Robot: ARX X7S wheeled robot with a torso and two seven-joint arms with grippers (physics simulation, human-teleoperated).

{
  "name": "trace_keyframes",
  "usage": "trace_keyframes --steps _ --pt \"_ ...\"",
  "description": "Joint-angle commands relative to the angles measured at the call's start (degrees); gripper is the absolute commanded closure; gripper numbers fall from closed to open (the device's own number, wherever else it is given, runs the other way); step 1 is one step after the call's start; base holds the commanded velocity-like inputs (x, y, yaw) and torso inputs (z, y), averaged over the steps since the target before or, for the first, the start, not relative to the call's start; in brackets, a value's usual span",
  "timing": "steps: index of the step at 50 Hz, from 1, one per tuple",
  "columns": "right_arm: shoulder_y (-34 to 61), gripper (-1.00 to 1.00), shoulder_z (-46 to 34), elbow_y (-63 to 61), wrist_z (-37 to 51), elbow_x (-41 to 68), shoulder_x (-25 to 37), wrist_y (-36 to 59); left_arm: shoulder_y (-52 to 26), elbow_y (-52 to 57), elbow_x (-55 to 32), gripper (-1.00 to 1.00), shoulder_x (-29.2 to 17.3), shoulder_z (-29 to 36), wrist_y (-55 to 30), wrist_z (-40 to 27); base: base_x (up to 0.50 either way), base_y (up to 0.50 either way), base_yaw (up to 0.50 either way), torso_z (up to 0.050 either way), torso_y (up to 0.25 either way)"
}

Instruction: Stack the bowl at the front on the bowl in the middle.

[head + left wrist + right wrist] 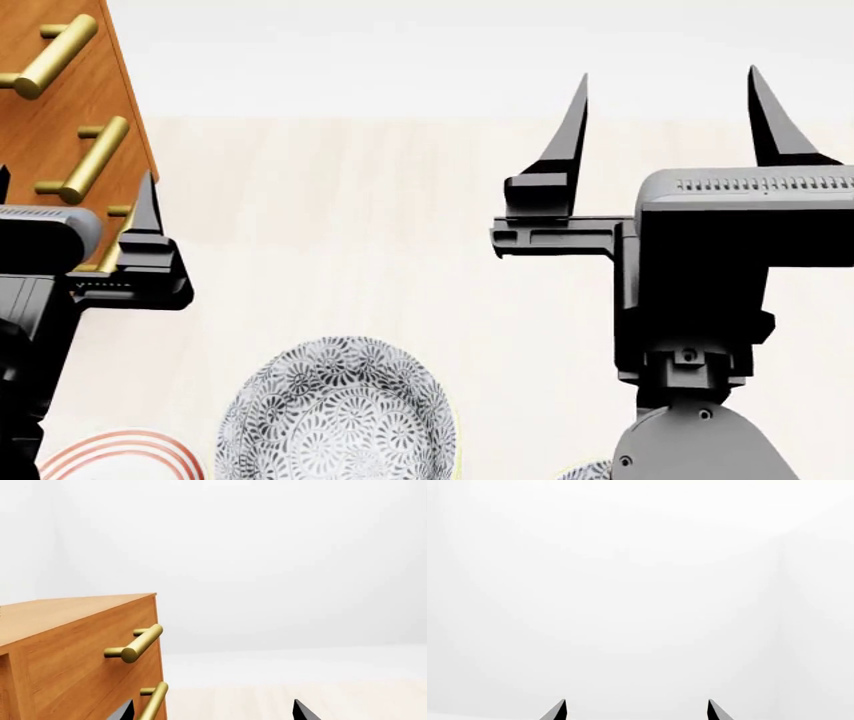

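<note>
One floral-print bowl (334, 418) lies low in the head view, left of centre, seen from above on the pale surface. A sliver of a second floral bowl (583, 470) peeks out by my right arm at the bottom edge. I cannot tell which is the bowl at the front or the bowl in the middle. My right gripper (667, 110) is raised well above and beyond them, open and empty. Its fingertips (558, 711) face blank white background. My left gripper (213, 712) is open too, empty, close beside the wooden drawers.
A wooden drawer cabinet (54, 110) with brass bar handles (137, 644) stands at the left, right beside my left gripper's fingers (144, 215). A plate with red rings (120, 458) lies at the bottom left, next to the bowl. Pale floor (374, 200) stretches ahead.
</note>
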Motion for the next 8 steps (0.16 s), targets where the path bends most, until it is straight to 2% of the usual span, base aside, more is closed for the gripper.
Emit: trace_keyframes --steps 1,8 --pt "-0.44 -1.00 -0.21 -1.06 0.93 -1.48 0.19 -0.92 0.13 0.69 -0.05 -1.00 -0.21 0.00 0.40 -0.39 0.00 0.00 0.00 0.000 0.000" --pt "-0.57 -1.00 -0.84 -2.50 1.72 -2.95 0.49 -0.91 0.53 2.00 0.45 -1.00 -0.46 0.16 1.19 -0.93 0.00 0.00 0.00 0.000 0.000"
